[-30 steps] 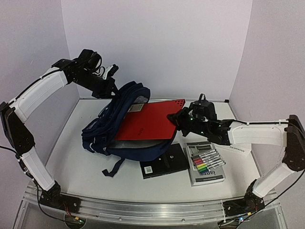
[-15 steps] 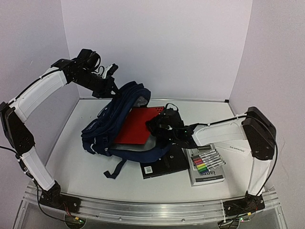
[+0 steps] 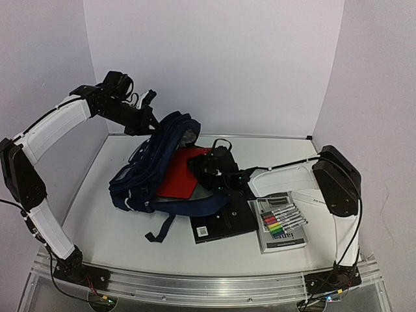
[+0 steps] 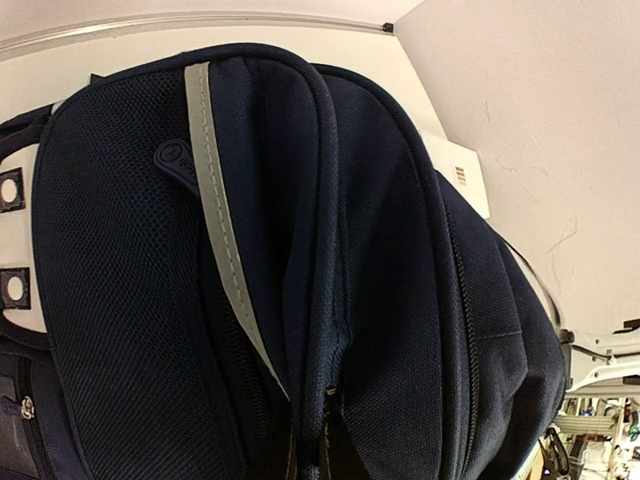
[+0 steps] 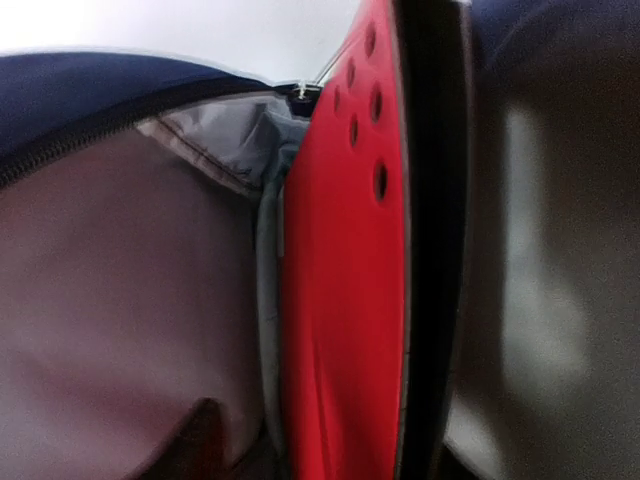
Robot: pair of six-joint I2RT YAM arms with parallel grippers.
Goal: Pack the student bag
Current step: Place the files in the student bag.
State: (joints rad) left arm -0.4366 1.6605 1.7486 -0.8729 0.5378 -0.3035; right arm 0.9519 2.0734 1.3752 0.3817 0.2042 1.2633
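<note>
- Lying nearest my bases on the white table [image 3: 110, 240] are a black book [image 3: 224, 221] and, just right of it, a pack of coloured markers [image 3: 281, 222].
- Beyond the book, the student bag [image 3: 140, 185] sits left of the table's middle, its mouth open toward the right. One black strap [image 3: 159, 229] trails toward the near edge.
- My right gripper [image 3: 203, 169] is at the bag's mouth, letting go of the edge of a red folder [image 3: 181, 175] that lies partly inside the opening. My right wrist camera shows the folder's punched holes beside the grey lining [image 5: 120, 300].
- Farthest back, my left gripper [image 3: 148, 121] is up at the bag's top edge. My left wrist camera shows navy fabric, a pale stripe [image 4: 225, 250] and, at the bottom edge, my dark fingertips closed on the cloth.
</note>
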